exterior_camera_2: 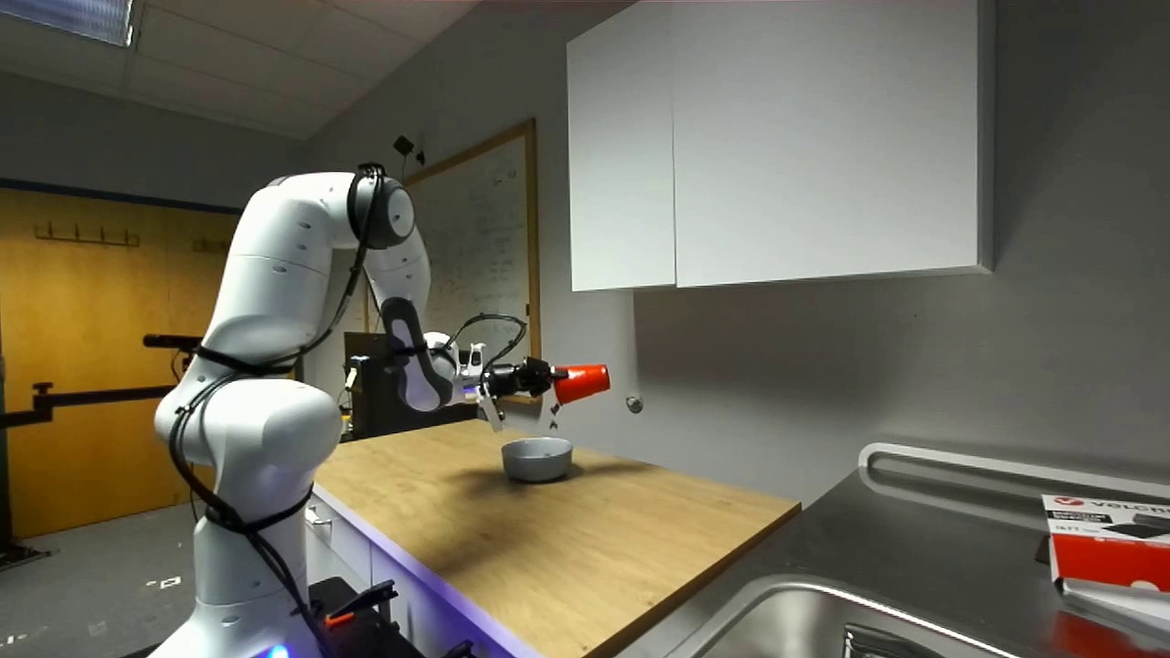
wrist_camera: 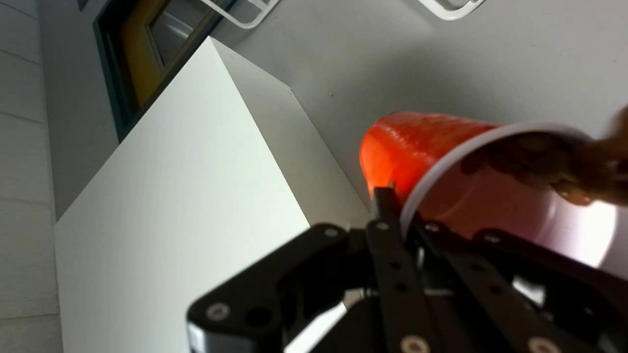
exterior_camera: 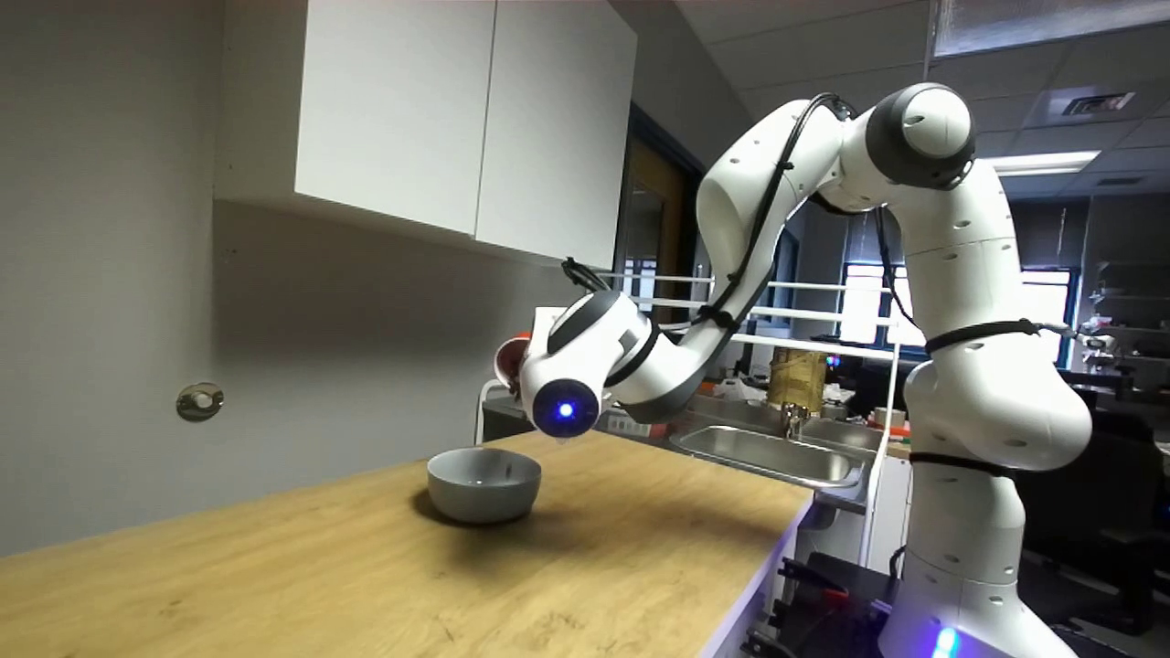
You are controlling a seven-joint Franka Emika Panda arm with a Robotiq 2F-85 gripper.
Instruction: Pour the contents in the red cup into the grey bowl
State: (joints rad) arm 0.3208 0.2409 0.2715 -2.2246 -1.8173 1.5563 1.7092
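Observation:
My gripper (exterior_camera_2: pixel 552 374) is shut on the rim wall of the red cup (exterior_camera_2: pixel 582 383), with one finger outside and one inside, as the wrist view shows at the fingertips (wrist_camera: pixel 400 215). The red cup (wrist_camera: pixel 417 142) lies tilted on its side, its pale inside and mouth facing back toward the gripper. Brown pieces (wrist_camera: pixel 579 166) spill out over its rim in the wrist view. In an exterior view dark pieces (exterior_camera_2: pixel 554 417) fall through the air below the mouth. The grey bowl (exterior_camera_2: pixel 537 461) stands upright on the table beneath them. The bowl (exterior_camera: pixel 484 498) is outside the wrist view; its contents cannot be made out.
The wooden table (exterior_camera: pixel 585 567) bears the bowl. White wall cabinets (exterior_camera: pixel 402 119) hang above the table near the cup. A sink (exterior_camera: pixel 772 452) and a dark counter with a red-and-white box (exterior_camera_2: pixel 1111 548) adjoin the table's end. A white rack (exterior_camera: pixel 877 475) stands near the sink.

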